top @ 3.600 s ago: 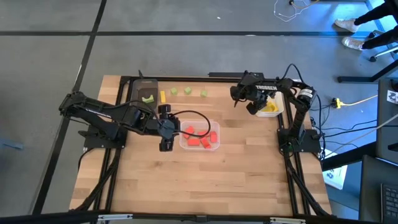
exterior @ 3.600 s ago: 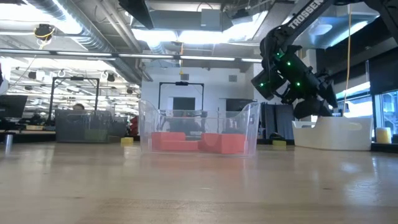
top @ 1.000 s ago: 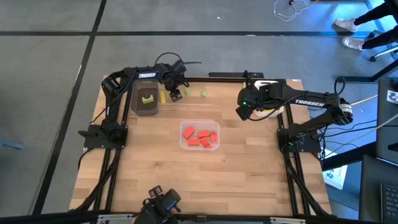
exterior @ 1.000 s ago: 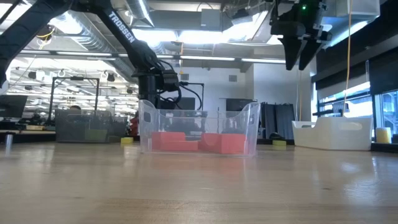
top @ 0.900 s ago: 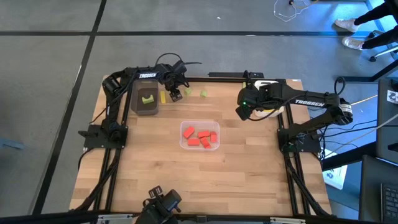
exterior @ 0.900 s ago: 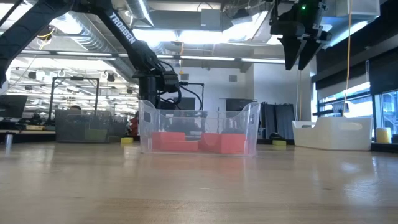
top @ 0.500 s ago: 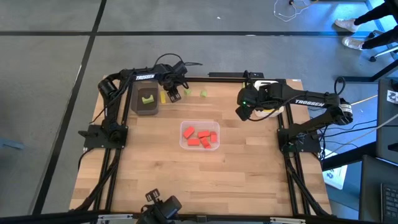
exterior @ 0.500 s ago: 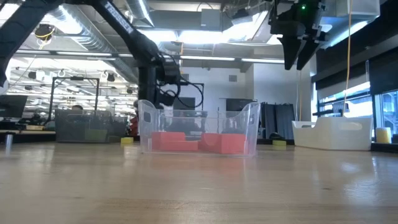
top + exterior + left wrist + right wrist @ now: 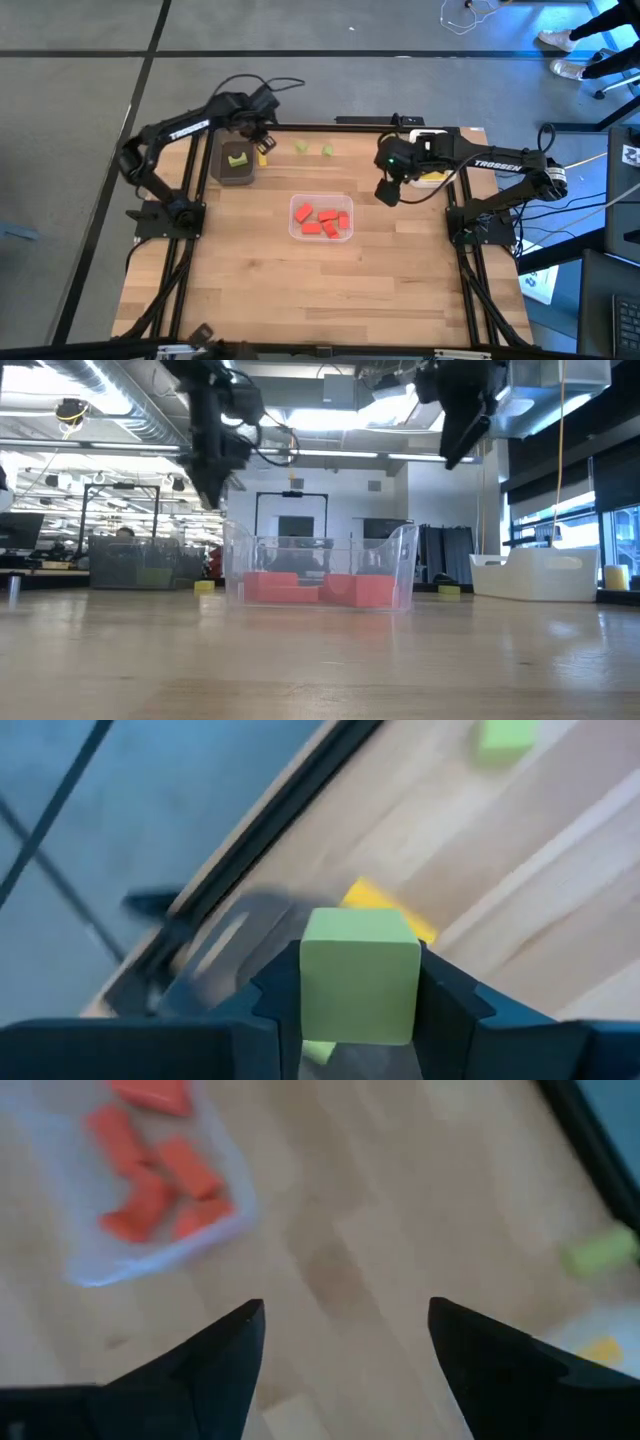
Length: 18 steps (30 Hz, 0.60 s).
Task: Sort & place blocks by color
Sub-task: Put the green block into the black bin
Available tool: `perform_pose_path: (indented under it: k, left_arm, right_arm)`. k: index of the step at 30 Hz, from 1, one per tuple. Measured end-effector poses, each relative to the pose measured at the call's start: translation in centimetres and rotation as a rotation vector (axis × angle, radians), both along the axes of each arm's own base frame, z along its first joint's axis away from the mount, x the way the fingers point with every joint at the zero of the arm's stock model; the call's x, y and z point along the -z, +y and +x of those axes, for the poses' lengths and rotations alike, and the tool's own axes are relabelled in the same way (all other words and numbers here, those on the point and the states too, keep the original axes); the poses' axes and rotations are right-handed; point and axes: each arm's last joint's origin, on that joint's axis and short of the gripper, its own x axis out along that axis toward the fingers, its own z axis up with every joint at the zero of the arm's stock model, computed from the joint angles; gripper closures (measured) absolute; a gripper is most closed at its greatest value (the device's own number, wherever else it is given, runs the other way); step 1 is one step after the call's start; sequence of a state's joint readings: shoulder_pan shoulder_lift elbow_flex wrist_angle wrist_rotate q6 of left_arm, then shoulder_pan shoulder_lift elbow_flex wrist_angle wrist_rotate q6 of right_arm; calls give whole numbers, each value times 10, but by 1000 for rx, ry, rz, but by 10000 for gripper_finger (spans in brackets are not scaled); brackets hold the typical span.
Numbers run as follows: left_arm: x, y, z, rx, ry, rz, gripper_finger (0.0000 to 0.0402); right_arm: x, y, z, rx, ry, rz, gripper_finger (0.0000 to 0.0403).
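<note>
Gripping a light green block [image 9: 360, 975], the left gripper [image 9: 262, 131] hangs beside the dark grey tray [image 9: 224, 172]; the right gripper [image 9: 387, 190] gapes empty near the clear tray [image 9: 296, 230] of red blocks [image 9: 322, 220].

Overhead, table-level and two wrist cameras share the table [image 9: 250, 290].

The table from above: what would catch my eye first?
Probably the clear tray mid-table, with red blocks piled inside. Next, the left gripper, up over the far left corner near the dark tray, jaws clamped on a green cube. The right gripper hangs open-jawed right of the clear tray.
</note>
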<state>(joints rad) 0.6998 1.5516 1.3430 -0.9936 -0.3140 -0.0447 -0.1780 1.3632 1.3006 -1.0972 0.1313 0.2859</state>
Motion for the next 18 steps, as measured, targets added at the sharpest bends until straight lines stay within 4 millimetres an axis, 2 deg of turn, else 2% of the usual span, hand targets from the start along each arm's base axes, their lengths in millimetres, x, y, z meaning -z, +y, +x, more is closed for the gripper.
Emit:
perform_pose_path:
  k: [3,8,13,18]
  left_arm:
    - [-6,-8,-12,-51,37,-35,278]
    - [0,-10,-20,-131,61,-82,278]
    - [26,-10,-31,-184,113,-154,278]
    - [48,-5,-42,-215,150,-152,278]
  right_arm:
    - [-2,1,5,-71,-56,29,121]
    - [-4,1,9,-121,-99,38,121]
    - [-4,1,9,-123,-97,39,121]
    - [-4,2,9,-127,-98,40,121]
